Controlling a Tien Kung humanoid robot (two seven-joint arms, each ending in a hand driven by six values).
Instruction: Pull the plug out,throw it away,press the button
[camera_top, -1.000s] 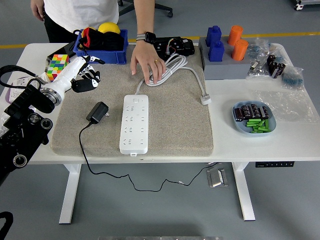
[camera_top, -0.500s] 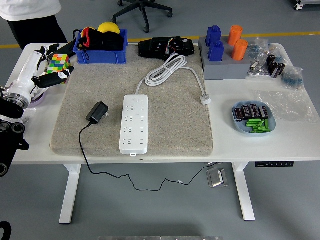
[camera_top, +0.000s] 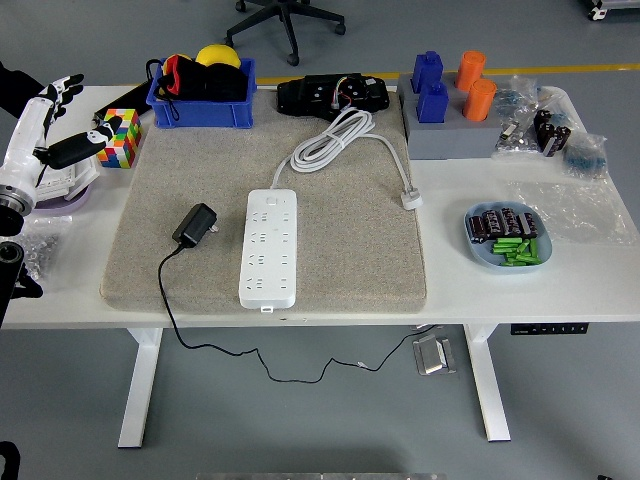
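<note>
A white power strip (camera_top: 269, 247) lies on the grey mat (camera_top: 340, 240) with nothing plugged in. Its white cable (camera_top: 340, 140) is coiled at the mat's far side. A black plug (camera_top: 195, 224) lies on the mat left of the strip, its black cord (camera_top: 170, 310) hanging over the table's front edge. My left hand (camera_top: 62, 125) is at the far left of the table, fingers spread and holding nothing, well left of the plug. My right arm is out of view.
A colour cube (camera_top: 120, 137) sits by my left hand. A blue bin (camera_top: 205, 100) and a black device (camera_top: 332, 95) stand at the back. Blue and orange blocks on a grey base (camera_top: 450, 135) and a blue dish (camera_top: 508, 238) of parts sit on the right.
My left arm has pulled back to the left, off the mat to the table's left edge. The person's hand that rested on the coiled cable is gone. Plug and strip have not moved.
</note>
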